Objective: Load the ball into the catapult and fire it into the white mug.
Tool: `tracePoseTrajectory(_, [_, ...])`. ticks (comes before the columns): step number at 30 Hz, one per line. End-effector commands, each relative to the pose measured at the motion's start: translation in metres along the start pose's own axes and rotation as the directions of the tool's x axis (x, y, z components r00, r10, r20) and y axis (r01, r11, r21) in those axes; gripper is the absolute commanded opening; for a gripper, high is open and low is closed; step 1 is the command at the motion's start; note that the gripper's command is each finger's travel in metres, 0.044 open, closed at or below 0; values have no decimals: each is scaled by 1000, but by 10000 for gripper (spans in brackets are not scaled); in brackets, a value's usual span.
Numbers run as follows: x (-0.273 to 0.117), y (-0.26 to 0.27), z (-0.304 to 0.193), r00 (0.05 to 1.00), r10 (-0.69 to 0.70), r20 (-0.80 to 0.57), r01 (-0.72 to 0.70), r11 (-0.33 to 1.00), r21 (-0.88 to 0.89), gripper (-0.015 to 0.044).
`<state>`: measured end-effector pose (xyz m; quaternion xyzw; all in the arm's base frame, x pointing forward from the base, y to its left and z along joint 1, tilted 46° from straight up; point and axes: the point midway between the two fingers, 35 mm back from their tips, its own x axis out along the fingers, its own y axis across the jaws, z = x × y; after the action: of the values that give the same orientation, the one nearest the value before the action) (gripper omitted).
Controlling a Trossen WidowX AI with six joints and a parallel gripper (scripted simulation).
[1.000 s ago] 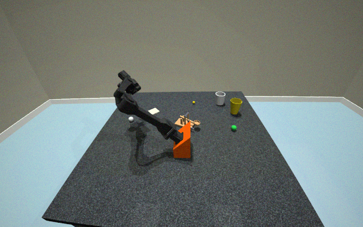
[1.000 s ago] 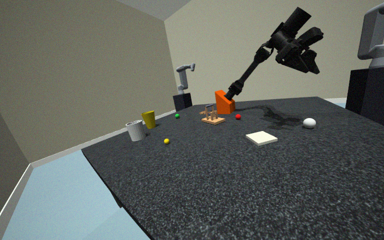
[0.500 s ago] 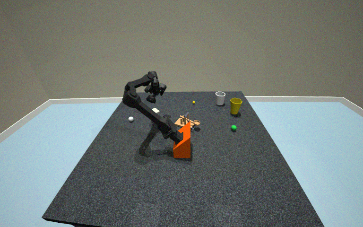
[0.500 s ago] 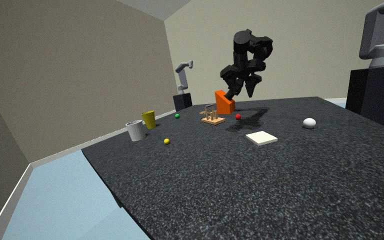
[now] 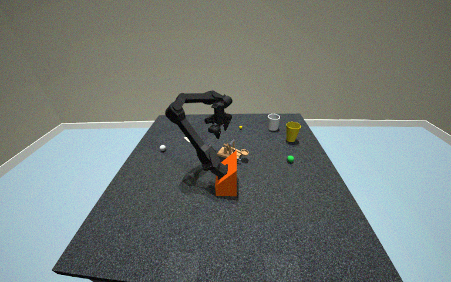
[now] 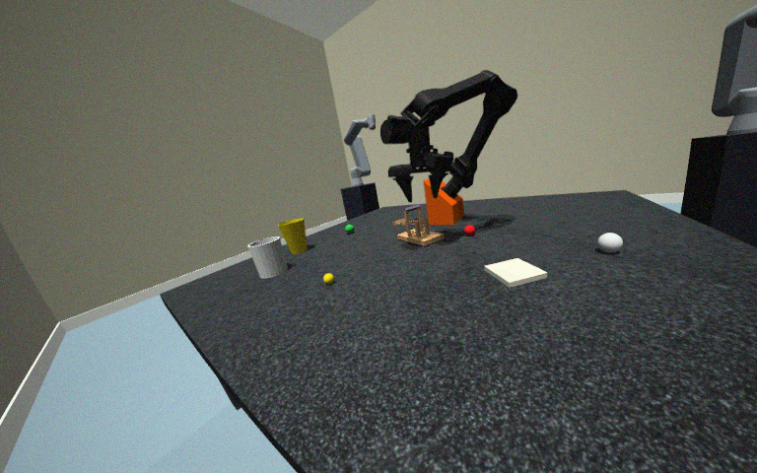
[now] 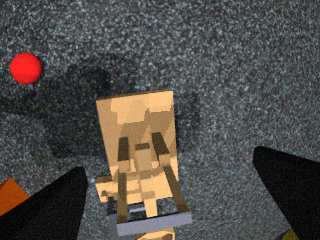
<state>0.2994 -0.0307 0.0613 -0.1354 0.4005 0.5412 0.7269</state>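
Note:
The wooden catapult [image 5: 223, 153] [image 6: 419, 237] [image 7: 140, 107] stands on the table, with its grey crossbar on top. Its spoon [image 5: 244, 152] looks empty and is mostly cut off in the wrist view. My gripper [image 5: 221, 133] [image 6: 422, 198] [image 7: 172, 166] is open and empty, pointing down above the catapult. The red ball [image 6: 469, 231] [image 7: 26, 68] lies beside the catapult and is hidden in the top view. A white ball [image 5: 162, 148] [image 6: 609, 242], a yellow ball [image 5: 240, 127] [image 6: 328, 278] and a green ball [image 5: 290, 158] [image 6: 349, 229] lie apart. The white mug [image 5: 273, 124] [image 6: 268, 259] stands upright.
A yellow cup [image 5: 292, 133] [image 6: 294, 236] stands near the white mug. A flat cream tile [image 5: 187, 139] [image 6: 515, 271] lies on the table. The orange arm base [image 5: 225, 185] [image 6: 444, 209] stands close to the catapult. Grey arms on dark stands are beyond the table.

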Motion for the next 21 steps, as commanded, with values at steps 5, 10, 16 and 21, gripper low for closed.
tracePoseTrajectory(5, [4, 12, -28, 997, 72, 5, -72, 997, -19, 440])
tracePoseTrajectory(10, [48, 14, -28, 997, 72, 7, -72, 997, -19, 440])
tracePoseTrajectory(16, [52, 14, -28, 997, 72, 7, -72, 997, -19, 440])
tracePoseTrajectory(21, [60, 14, -28, 997, 72, 6, -72, 997, -19, 440])
